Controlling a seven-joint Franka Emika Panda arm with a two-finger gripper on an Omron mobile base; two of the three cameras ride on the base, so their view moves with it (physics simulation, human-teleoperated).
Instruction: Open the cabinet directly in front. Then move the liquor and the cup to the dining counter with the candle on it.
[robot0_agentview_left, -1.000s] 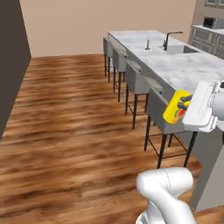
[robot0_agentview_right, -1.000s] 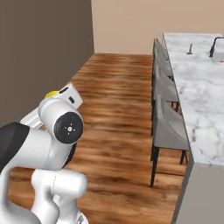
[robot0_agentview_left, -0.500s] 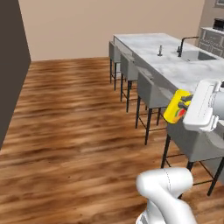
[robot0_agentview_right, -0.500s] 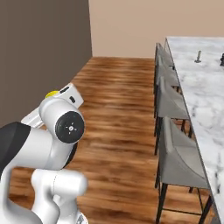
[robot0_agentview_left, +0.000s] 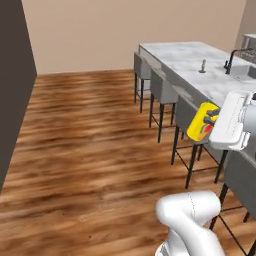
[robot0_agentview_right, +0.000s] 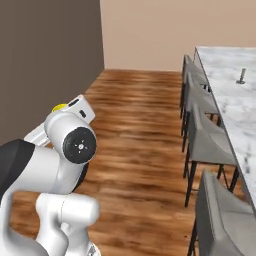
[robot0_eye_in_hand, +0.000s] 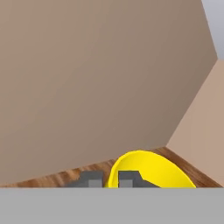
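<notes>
Left base view shows the cup, bright yellow with a red-orange mark on its side, held off the floor at the end of the white hand, beside the row of grey stools. Its long axis lies tilted well away from upright, running up and to the right, with the lower end toward the floor. In the hand view the yellow rim curves up right beside the two dark fingertips, and the gripper has its jaws pinched together on the cup's wall, one tip on each side of the rim. From the right base view a sliver of yellow peeks past the white wrist, above the wooden floor.

Beyond the cup stretches the dining counter, its white veined top carrying a small upright grey item and, farther right, a dark faucet.

Compared with a second ago, the whole scene has slid in both base views: the counter and stools sit nearer and more to the right, so the base has driven. The cup keeps its place and tilt against the hand, and the grip has not loosened.
</notes>
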